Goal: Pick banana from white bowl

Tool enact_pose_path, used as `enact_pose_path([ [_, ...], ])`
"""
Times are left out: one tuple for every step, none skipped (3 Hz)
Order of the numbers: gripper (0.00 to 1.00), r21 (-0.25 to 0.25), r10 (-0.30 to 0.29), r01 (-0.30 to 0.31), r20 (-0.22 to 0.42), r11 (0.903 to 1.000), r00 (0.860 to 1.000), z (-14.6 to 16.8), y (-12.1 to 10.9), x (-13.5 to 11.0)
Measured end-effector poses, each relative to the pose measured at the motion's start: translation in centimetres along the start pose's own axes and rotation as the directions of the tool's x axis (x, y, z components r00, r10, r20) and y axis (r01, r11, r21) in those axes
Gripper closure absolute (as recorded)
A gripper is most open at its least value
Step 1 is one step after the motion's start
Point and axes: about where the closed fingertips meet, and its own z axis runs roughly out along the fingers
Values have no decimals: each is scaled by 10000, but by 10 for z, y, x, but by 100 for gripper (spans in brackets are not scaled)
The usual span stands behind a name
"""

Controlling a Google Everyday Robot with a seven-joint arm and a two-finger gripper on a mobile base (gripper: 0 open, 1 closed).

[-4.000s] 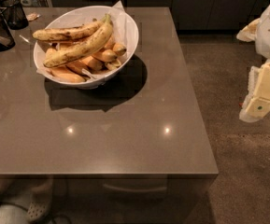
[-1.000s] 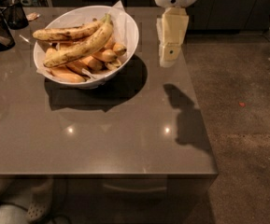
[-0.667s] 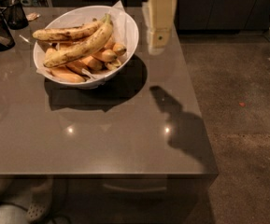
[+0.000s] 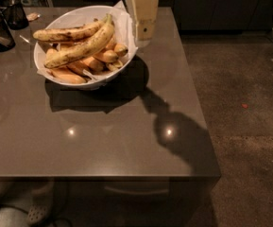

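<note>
Camera view: approach step. Gripper (image 4: 145, 30) hangs over far edge of bench (image 4: 107, 141), just beside right rim of white bowl (image 4: 94, 82); it is open. Banana (image 4: 81, 46) lies atop pile in bowl, toward far-left corner. Next move, likely: shift left, descend onto banana.

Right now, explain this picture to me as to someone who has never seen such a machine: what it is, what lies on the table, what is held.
This is a single camera view, looking down at a slant on a brown table; where the camera sits is not on record. The cream block at the top edge is the gripper, the hand of a one-armed mobile robot. It hangs by the right rim of the white bowl. In the bowl lie the banana, long and speckled, a slimmer browner banana and small orange-yellow bananas. The banana lies untouched; I see nothing held.
</note>
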Motion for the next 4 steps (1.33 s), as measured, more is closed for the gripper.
enact_pose_path([
  [0, -590, 204, -167, 627, 9981, 9978, 24, -9, -16],
  [0, -1190, 774, -678, 780, 9906, 9939, 51, -20, -29],
  [0, -1412, 1304, -1196, 698, 9827, 9890, 70, -35, -45],
  [6, -1508, 1575, -1478, 546, 9774, 9860, 85, -47, -62],
])
